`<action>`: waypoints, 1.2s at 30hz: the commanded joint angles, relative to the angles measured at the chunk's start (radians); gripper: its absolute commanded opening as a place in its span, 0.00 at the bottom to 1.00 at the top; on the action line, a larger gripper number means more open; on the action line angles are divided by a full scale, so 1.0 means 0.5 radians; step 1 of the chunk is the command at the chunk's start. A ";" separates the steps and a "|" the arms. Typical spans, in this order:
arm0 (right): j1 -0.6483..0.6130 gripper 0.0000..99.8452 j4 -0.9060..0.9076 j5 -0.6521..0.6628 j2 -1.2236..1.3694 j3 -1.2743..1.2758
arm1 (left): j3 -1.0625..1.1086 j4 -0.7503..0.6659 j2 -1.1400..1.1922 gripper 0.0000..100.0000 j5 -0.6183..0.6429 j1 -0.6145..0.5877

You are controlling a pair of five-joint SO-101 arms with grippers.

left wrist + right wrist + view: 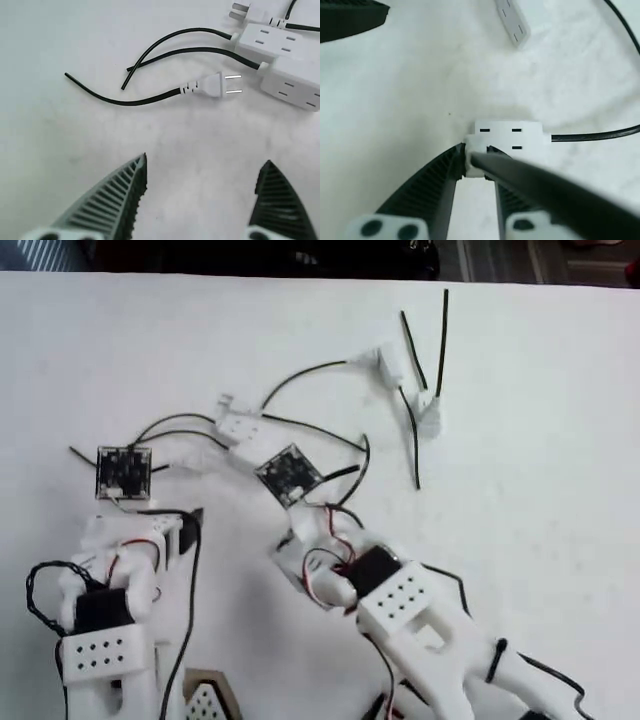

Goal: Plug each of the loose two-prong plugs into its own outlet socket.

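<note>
Right gripper (477,152): pressed together on a white plug at the near end of a white socket block (507,135). The block sits just ahead of the fingertips with its slots facing the camera.
Left gripper (205,160): spread wide and holding nothing, above bare table (60,150).
Loose plug (210,86): lies flat well ahead of the left gripper. Its two prongs point at a second socket block (295,90) just beside them but do not touch it.
Plug cable (125,100): a short black tail that trails away from the plug to the side opposite the prongs.
Grip risk: the right fingers hold a plug, so a push against a socket block could twist or slide it out.
Alignment risk: the second socket block's slots face up while the prongs lie level. A straight shove would likely butt the side wall and skate the block away.
Pick risk: closing across the prongs instead of the plug body could tip the plug or flick it aside.
Clutter risk: a third socket block (272,40) and another plug (250,11) lie beyond, where a dragged cable could snag them.
</note>
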 commanded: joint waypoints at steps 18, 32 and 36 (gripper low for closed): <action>0.094 0.02 -0.308 0.135 0.416 -0.089 | -0.015 0.028 -0.041 0.34 0.006 -0.020; 0.097 0.02 -0.483 0.304 0.707 -0.003 | -0.012 0.028 -0.041 0.34 0.006 -0.020; 0.097 0.10 -0.339 0.288 0.502 -0.009 | -0.012 0.028 -0.041 0.34 0.006 -0.020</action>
